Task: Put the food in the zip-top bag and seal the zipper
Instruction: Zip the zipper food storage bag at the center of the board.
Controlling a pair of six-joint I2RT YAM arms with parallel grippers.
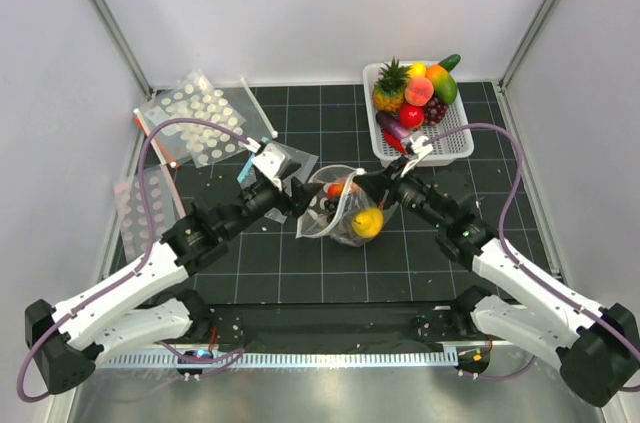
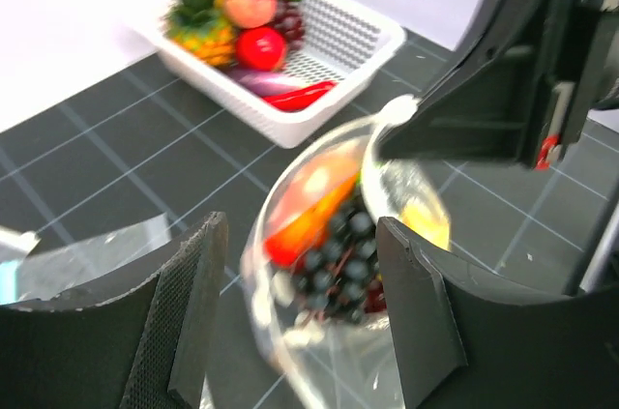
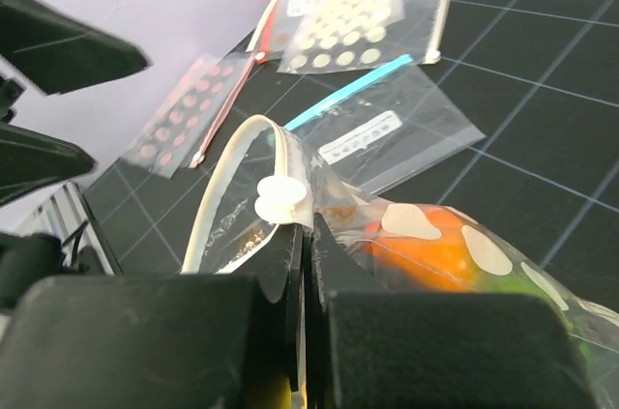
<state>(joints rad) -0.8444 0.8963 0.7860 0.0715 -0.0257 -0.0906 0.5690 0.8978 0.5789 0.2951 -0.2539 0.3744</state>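
Observation:
The zip-top bag stands mid-table, mouth open, holding food: dark purple grapes, an orange piece and a yellow piece. My right gripper is shut on the bag's edge at the zipper, just below its small white tab; it also shows in the top view and the left wrist view. My left gripper is open, its fingers standing wide on either side of the bag's left end, in the top view.
A white basket at the back right holds more toy food: pineapple, peach, red and green pieces. Flat dotted sheets and a plain clear bag with a blue strip lie at the back left. A pink-dotted sheet lies left.

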